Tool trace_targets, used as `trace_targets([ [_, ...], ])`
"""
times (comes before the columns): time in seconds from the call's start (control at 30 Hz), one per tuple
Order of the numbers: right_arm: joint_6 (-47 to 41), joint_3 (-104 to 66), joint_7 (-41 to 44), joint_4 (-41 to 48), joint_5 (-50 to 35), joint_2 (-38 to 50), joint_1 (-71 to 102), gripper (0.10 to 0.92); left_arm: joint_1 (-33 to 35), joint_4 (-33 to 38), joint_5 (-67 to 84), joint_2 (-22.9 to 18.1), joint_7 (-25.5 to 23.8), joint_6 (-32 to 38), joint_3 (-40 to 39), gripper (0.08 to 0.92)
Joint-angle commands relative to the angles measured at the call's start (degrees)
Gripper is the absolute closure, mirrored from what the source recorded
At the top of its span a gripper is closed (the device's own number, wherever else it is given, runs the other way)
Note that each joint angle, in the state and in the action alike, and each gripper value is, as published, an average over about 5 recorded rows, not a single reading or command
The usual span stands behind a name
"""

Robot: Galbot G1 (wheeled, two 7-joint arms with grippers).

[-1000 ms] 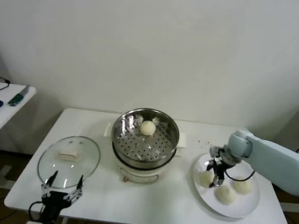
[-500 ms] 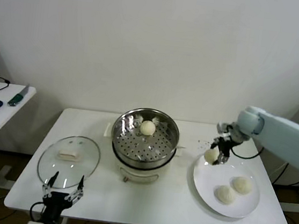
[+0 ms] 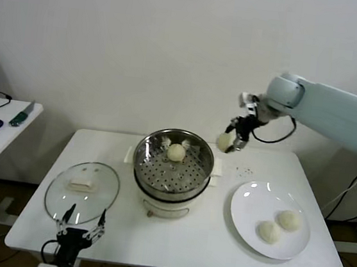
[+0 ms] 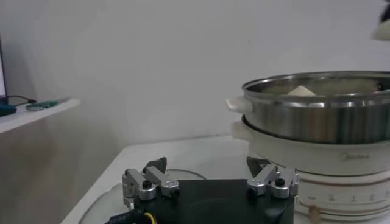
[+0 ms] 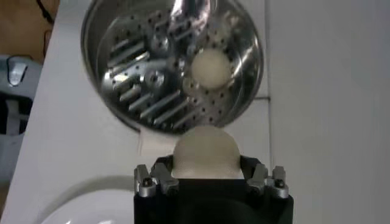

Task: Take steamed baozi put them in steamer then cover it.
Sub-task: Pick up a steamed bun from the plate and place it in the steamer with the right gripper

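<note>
Bun [image 3: 225, 141] clamped in right tool [image 3: 231, 142], lifted just beside steamer [image 3: 174, 161] rim; likely soft, light, easily dented, best held gently across its sides; left tool [image 3: 79, 232] spread apart near lid [image 3: 82, 190] at worktop [image 3: 173, 239] edge.

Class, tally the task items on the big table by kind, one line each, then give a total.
Baozi: 4, one in the steamer, one in the right pincer, two on the plate
Steamer: 1
Glass lid: 1
Plate: 1
Total: 7
</note>
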State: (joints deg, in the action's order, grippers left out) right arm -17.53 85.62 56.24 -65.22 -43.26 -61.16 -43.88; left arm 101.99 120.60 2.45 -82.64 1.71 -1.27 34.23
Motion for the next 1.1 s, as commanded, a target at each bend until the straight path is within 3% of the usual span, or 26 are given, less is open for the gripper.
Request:
trace_targets([
  [0.03,-1.3,-0.9,-2.0,2.2,-6.5,-12.9,0.2,0.313,0.2,0.8,-0.7,-0.2,0.0,-0.3,-0.1,0.177],
  [0.87,-1.0,-4.2,-4.1,10.9,6.7,-20.9,16.2,0.302,-0.4,1.2,-1.9,-1.3,0.9,-0.9,0.1,0.177],
  [1.1,-1.3,-4.8,-4.1,12.0,8.8,-21.7,17.3,0.235,-0.4,1.2,-1.9,-1.3,0.9,-0.8,-0.1,0.177],
])
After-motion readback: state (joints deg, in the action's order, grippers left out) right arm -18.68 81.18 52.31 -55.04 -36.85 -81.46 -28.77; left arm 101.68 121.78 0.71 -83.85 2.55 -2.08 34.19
